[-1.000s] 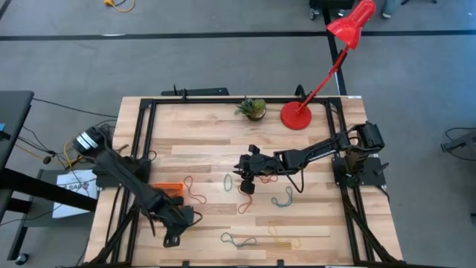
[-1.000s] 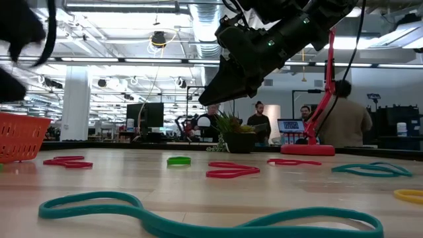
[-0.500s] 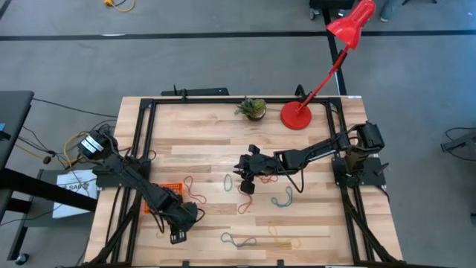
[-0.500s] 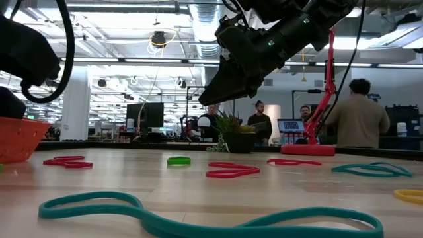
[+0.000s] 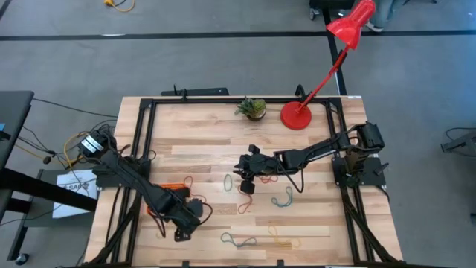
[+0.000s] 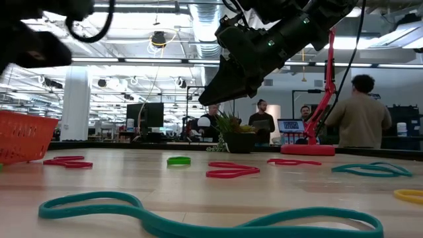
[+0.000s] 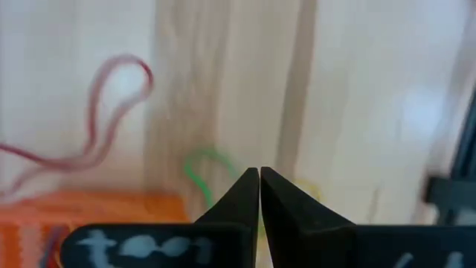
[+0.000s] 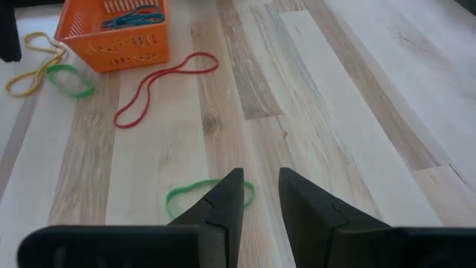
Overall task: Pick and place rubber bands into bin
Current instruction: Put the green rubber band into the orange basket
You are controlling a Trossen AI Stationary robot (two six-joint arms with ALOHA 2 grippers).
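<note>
1. We saw the left gripper [image 7: 259,195] above the table beside the bin [image 8: 119,37], jaws pressed together, holding nothing.
2. We found the right gripper [image 8: 259,195] mid-table over a green band [image 8: 208,195], jaws partly open, empty.
3. Rubber bands [image 6: 198,215] lay scattered; some sat in the bin.

Two dark, near-black jointed arms, boxy links with rounded joints. Left arm [image 5: 141,190] has a pale round cap at its base end and yellow and black cables bunched beside it. Right arm [image 5: 312,155] sits on a blocky dark base, thin black cable looping off the forearm. Left gripper [image 7: 259,195]: two black wedge fingers tapering to points, blurred white lettering on the body behind. Right gripper [image 8: 259,195]: two matte black angular fingers [image 8: 223,199] with stepped inner edges.
</note>
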